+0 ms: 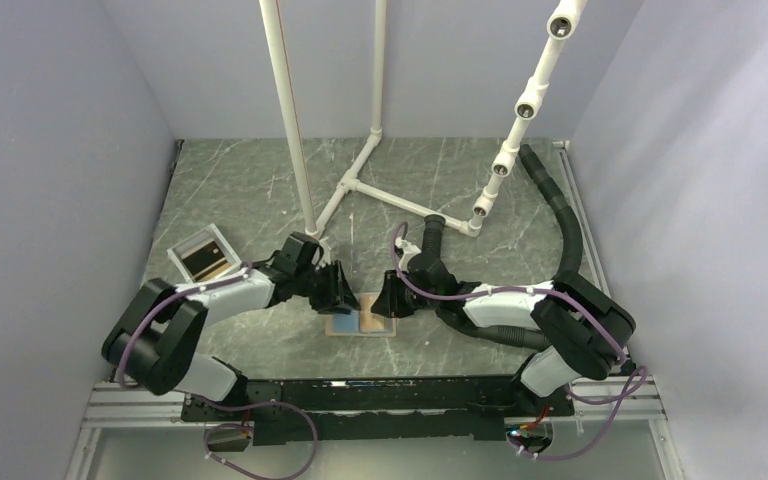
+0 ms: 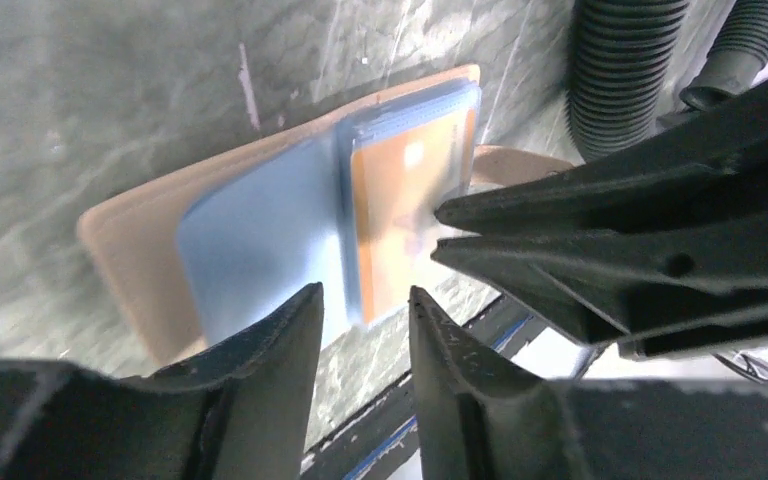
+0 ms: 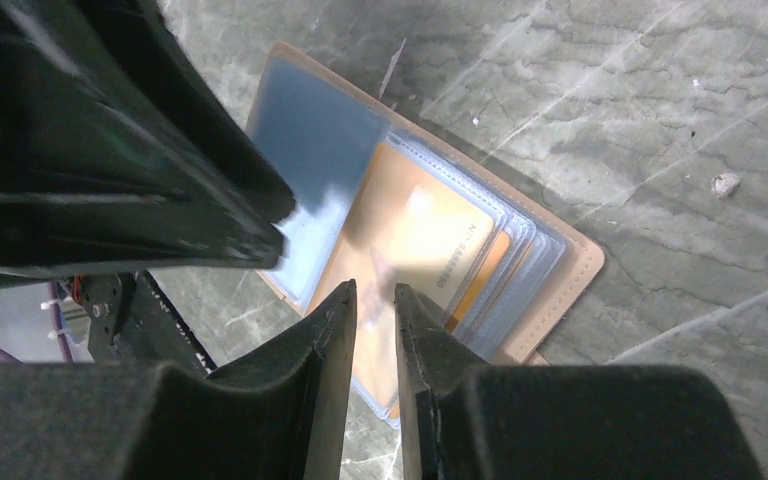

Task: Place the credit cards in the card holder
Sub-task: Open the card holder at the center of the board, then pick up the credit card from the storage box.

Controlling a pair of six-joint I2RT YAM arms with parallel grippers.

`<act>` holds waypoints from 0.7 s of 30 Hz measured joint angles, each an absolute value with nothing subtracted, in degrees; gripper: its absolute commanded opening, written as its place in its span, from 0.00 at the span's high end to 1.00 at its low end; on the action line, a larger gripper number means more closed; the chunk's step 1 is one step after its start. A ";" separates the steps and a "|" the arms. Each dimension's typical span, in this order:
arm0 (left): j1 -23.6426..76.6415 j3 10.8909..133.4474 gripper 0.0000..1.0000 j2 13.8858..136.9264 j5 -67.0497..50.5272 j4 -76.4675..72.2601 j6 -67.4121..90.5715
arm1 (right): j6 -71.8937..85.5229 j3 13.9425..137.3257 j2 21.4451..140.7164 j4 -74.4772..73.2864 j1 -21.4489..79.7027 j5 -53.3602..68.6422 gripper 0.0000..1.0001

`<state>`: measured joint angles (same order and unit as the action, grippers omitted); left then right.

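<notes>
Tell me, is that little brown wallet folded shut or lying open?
Open. The card holder lies spread flat on the table, its bluish-grey sleeves and an orange-looking card showing in both wrist views.

Worktop (image 1: 240, 180): grey-green marbled slab, pale veins, evenly lit. Walls: three plain lavender-grey panels along the left edge (image 1: 50, 150), far edge (image 1: 440, 60) and right edge (image 1: 700, 150). White pipe frame (image 1: 360, 185): stands on the far half, uprights rising out of view. Metal rail (image 1: 130, 405): runs along the near edge.
</notes>
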<state>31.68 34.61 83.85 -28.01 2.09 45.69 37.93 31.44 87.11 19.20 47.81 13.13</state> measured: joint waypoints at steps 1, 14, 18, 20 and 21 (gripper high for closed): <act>31.05 35.09 0.37 82.41 -28.08 4.93 45.56 | 37.71 31.48 87.11 19.05 47.81 13.06 0.76; 2.68 63.61 0.01 64.95 -12.75 47.77 33.82 | 27.03 36.51 85.86 7.68 47.81 10.50 0.73; -2.31 73.38 0.01 72.66 0.60 55.20 27.64 | 24.12 36.71 84.73 4.47 47.59 10.94 0.72; -3.53 74.87 0.01 76.01 6.04 55.61 21.82 | 23.27 36.69 84.27 3.20 47.53 11.86 0.71; -3.75 74.54 0.00 76.86 8.34 55.27 18.76 | 23.00 36.67 83.94 2.96 47.55 12.38 0.70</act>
<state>-3.75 74.54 76.86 8.34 55.27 18.76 23.00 36.67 83.94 2.96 47.55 12.38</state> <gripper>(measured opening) 0.994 0.278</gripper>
